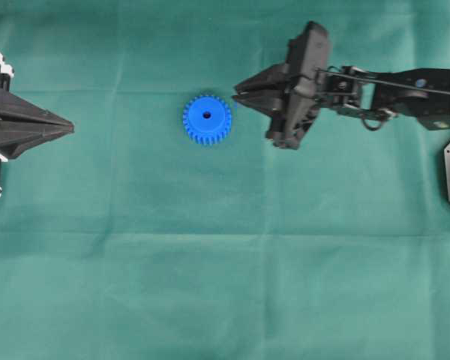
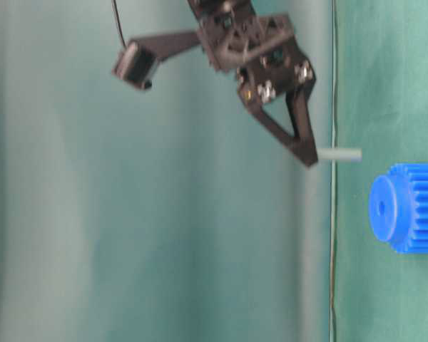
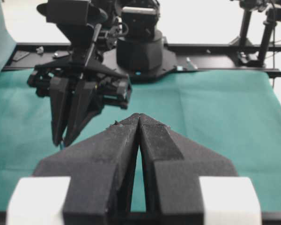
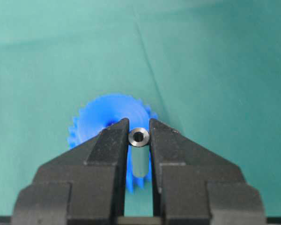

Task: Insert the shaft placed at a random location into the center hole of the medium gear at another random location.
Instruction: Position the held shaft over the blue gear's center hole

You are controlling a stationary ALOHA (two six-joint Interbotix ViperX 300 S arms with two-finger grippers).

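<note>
a bright blue medium gear (image 1: pixel 207 119) is seen lying flat on the green cloth (image 1: pixel 210 262) that covers the tabletop, toward the far edge and a little left of the middle in the overhead view. its center hole (image 1: pixel 207 115) is shown as a small dark dot in the raised hub.

the right gripper (image 1: pixel 236 93) is held above the cloth just beside the gear on its right, apart from it. its jaws are pinched on the shaft (image 4: pixel 139 137), a small silvery pin gripped between the fingertips; in the right wrist view the pin's shiny hollow end is seen against the blue teeth. in the table-level view the shaft (image 2: pixel 340 154) is seen sticking out past the fingertip toward the cloth, short of the gear and clear of the hub.

the left gripper (image 1: pixel 71 128) is parked at the left edge of the cloth, well apart from the gear, its jaws pressed together with nothing between them.
</note>
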